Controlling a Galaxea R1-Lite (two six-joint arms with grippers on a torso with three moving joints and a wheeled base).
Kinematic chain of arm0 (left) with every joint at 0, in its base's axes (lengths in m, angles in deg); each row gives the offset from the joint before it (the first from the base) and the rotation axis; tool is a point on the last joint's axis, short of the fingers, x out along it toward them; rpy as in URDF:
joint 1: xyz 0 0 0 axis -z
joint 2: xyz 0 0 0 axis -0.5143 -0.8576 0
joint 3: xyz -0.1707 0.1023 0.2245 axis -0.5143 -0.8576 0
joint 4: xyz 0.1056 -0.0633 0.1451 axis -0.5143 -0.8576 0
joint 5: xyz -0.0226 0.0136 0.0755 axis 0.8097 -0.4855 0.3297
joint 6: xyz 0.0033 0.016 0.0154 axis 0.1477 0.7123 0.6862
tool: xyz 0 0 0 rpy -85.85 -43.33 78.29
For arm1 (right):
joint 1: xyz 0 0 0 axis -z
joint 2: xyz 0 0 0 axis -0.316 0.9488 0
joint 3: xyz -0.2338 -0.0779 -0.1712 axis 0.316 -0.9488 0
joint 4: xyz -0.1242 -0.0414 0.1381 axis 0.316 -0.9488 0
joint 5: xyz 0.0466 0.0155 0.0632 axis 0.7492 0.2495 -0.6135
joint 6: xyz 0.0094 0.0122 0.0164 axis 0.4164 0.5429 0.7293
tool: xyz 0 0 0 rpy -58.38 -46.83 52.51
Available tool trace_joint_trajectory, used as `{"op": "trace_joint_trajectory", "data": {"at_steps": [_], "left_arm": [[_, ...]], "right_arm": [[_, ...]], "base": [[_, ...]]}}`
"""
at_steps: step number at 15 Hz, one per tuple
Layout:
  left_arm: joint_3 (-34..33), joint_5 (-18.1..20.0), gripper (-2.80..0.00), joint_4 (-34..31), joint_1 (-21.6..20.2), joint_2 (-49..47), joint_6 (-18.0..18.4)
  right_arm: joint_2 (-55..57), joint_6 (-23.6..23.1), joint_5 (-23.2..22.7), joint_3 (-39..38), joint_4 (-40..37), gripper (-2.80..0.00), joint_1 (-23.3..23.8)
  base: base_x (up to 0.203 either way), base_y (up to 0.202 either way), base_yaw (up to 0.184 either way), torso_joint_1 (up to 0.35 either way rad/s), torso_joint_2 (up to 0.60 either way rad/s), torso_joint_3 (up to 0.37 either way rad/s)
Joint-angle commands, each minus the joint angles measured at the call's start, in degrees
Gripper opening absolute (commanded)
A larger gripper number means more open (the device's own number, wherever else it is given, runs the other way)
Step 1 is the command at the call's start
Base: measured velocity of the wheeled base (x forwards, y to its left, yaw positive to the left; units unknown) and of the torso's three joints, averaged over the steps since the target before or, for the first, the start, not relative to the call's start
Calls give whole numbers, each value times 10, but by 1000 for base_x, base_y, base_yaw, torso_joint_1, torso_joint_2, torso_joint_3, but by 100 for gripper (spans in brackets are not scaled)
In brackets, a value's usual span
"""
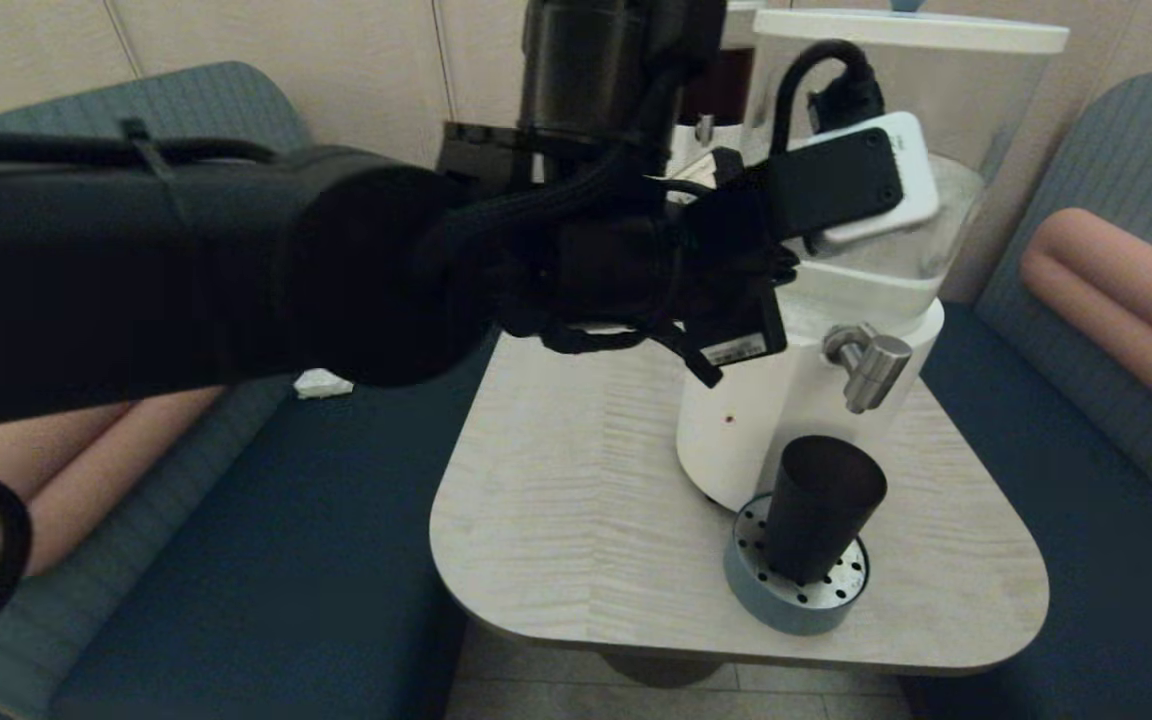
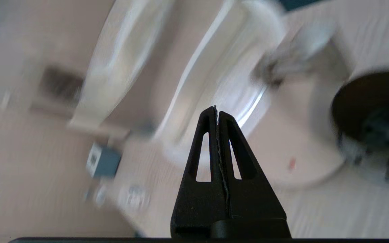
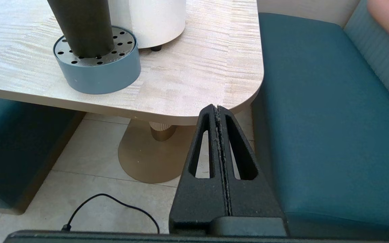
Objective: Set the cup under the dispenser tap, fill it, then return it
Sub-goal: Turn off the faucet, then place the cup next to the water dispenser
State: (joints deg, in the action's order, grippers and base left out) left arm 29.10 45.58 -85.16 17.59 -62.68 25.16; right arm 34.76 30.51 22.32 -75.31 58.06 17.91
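1. Here the cup [image 1: 821, 510] stands upright at lower centre-right of the head view, its long axis vertical and its open mouth facing up, directly below the dispenser tap [image 1: 871, 365].
2. It sits in a round blue drip tray [image 1: 786, 605] with a perforated top, on the pale surface [image 1: 576, 500]; its contents cannot be made out.
3. The left tool [image 2: 217, 111], closed and empty, hangs above and left of the cup, apart from it.
4. The right tool [image 3: 217, 109], closed, is parked near the surface edge.
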Motion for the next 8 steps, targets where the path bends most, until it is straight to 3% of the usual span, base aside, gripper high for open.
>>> {"op": "trace_joint_trajectory", "data": {"at_steps": [1,3,5,6,7,8], "left_arm": [[-25,-6,-280,-24,-24,83,-5],[-37,-11,-280,-74,-44,149,-63],[-50,0,-280,-177,-69,236,-161],[-54,31,-280,-235,-90,278,-216],[-59,94,-280,-287,-133,314,-262],[-76,186,-280,-319,-192,346,-287]], "right_arm": [[-2,-2,0,0,1,-280,0],[-2,0,0,0,1,-280,0],[-2,-1,0,0,1,-280,0],[-2,0,0,0,1,-280,0],[-2,-2,0,0,1,-280,0],[-2,0,0,0,1,-280,0]], "base": [[0,0,0,0,0,0],[0,0,0,0,0,0],[0,0,0,0,0,0],[0,0,0,0,0,0],[0,0,0,0,0,0],[0,0,0,0,0,0]]}}
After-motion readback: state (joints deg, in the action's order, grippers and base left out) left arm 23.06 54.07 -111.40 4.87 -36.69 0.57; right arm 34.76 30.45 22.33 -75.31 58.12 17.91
